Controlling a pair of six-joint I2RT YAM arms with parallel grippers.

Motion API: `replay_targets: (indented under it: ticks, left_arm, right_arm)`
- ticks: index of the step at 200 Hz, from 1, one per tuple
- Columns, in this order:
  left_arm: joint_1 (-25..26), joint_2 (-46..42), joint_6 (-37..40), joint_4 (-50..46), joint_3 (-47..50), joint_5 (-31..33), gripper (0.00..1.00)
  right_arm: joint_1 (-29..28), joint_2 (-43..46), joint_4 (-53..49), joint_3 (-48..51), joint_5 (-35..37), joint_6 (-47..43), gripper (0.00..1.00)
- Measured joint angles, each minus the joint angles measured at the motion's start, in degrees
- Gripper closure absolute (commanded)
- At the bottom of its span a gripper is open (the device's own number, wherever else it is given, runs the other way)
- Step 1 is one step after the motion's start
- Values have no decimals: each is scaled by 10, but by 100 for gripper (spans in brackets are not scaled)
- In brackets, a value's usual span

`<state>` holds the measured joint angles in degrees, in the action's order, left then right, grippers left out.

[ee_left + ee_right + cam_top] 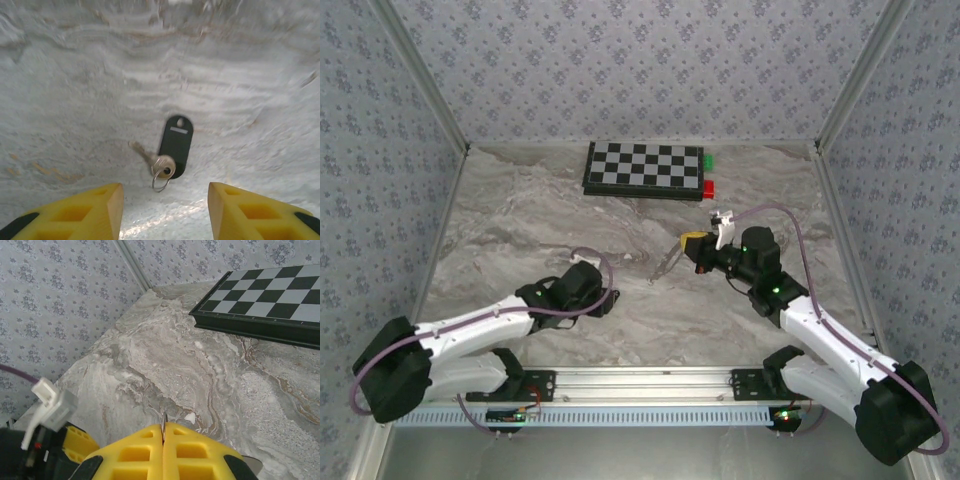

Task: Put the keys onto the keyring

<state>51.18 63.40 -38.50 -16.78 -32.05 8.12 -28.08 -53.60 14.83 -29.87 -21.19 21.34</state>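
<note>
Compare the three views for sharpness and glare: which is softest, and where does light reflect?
Left wrist view: softest, far table smeared, key and black tag clearer, glare streak on the table by the open left end effector. Right wrist view: chessboard and right end effector, shut on the keyring, both clear. Top external view: even light, no glare.

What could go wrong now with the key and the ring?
The key with its black tag lies flat on the table ahead of the open left end effector, whose fingers might push it away instead of grabbing it. The right end effector is shut on just a thin metal edge, probably the keyring, which could slip out.
</note>
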Motion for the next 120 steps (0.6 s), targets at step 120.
replay_targets:
  ticks: [120]
  left_arm:
    - [-50,76,25,-86,-62,-93,59]
  right_arm:
    - [0,7,0,0,0,0,100]
